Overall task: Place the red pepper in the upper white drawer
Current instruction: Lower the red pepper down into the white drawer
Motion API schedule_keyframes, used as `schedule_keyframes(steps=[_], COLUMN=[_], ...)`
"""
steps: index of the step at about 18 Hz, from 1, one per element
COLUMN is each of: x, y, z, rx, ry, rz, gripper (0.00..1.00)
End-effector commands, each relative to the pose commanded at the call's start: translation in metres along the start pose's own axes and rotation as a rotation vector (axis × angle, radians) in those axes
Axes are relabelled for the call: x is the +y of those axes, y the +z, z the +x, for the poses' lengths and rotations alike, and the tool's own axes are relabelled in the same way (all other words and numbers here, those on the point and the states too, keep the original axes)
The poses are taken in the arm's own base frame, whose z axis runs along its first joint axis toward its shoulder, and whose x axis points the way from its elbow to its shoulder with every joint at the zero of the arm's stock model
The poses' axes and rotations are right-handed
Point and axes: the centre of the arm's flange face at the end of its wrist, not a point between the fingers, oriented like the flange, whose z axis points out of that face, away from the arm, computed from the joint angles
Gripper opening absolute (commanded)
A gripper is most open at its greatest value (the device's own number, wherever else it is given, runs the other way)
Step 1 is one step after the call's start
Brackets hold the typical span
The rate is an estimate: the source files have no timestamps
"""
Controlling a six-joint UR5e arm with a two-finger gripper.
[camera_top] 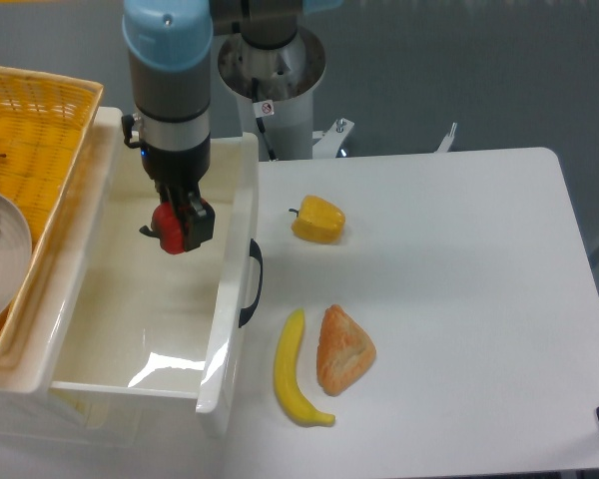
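While the gripper is clamped on the pepper above the open drawer, risk is low: released from height, the pepper may bounce or roll against a wall.

Yellow pepper on the table, banana near it, bread piece beside the banana, woven basket far left

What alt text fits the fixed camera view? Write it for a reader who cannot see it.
A robot gripper holds the red pepper over the inside of the open upper white drawer. On the white table to the right lie a yellow pepper, a banana and a piece of bread.
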Motion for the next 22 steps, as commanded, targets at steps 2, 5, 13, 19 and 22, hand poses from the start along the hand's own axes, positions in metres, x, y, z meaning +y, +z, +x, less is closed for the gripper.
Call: schedule_keyframes(steps=[2,5,13,19,22], x=[-0.005,-0.008,-0.010,-0.013,-0.016], y=[0.006,0.016,0.033,0.048,0.049], z=[0.000,-0.001,0.001,-0.001,0.001], rx=[-0.001,0.013,0.040,0.053,0.055], ry=[0.010,0.013,0.018,0.027,0.034], rz=[0.000,-0.005,-0.018,-0.041,-0.048], gripper=[0.15,0.15,0.15,0.15,0.15])
